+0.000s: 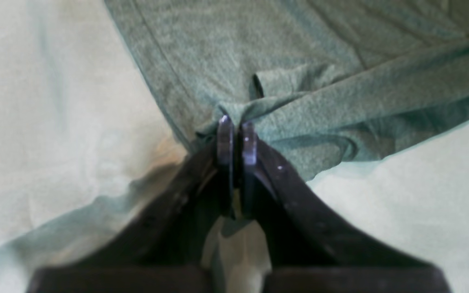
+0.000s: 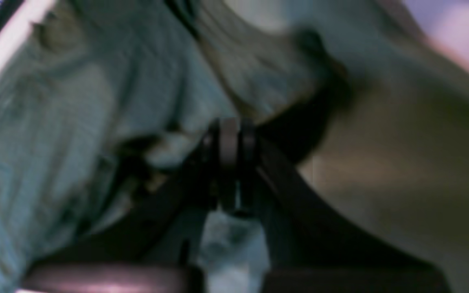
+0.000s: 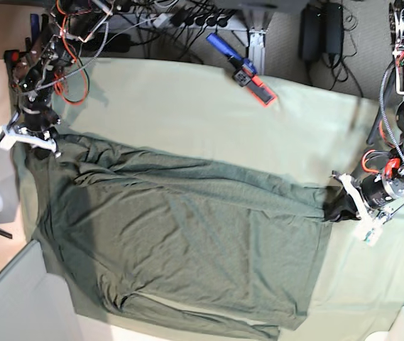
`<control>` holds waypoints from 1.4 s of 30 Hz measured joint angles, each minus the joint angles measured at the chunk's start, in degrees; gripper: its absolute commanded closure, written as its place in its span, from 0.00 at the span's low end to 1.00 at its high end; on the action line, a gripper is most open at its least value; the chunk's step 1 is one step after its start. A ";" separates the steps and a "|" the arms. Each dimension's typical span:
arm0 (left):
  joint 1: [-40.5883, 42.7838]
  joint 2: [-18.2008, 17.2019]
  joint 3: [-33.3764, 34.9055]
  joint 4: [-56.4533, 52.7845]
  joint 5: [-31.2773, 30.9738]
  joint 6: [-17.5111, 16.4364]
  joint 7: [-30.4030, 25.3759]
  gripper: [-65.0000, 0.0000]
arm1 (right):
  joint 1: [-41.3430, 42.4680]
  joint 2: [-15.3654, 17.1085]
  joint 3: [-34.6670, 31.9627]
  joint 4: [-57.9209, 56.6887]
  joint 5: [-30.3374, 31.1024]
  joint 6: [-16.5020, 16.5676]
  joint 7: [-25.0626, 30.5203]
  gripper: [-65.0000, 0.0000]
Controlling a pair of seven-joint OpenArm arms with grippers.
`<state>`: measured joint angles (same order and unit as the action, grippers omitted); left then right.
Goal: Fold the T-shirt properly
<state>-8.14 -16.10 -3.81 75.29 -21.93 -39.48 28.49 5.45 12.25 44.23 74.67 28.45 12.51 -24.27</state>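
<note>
T-shirt (image 3: 180,249) spread over the table (image 3: 187,99), left tool (image 1: 236,122) clenched on its bunched edge, right tool (image 2: 232,126) clenched at its opposite corner

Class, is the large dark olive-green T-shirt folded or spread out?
Mostly spread: the dark olive-green T-shirt lies nearly flat across the light-green table cloth, with one edge doubled over.

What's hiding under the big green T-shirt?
The T-shirt lies on a pale green table cloth, which shows all around it. Whatever else may be beneath the shirt is covered and cannot be seen.
</note>
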 measured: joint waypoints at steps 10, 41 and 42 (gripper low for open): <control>0.02 -0.28 0.00 0.00 0.35 0.00 0.02 1.00 | 4.61 2.38 -2.91 -0.02 -5.38 0.04 0.55 1.00; 11.23 0.79 -15.67 5.77 -31.10 0.24 14.53 0.52 | -3.08 3.23 4.72 0.90 1.36 0.17 -3.58 0.43; 11.61 1.44 -15.72 5.77 -31.08 0.24 14.58 0.52 | -3.26 3.02 4.66 -0.17 2.01 0.15 -3.69 0.43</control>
<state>3.46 -14.66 -19.53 81.06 -53.01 -39.24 43.07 2.20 15.27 48.88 74.50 30.46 12.67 -27.97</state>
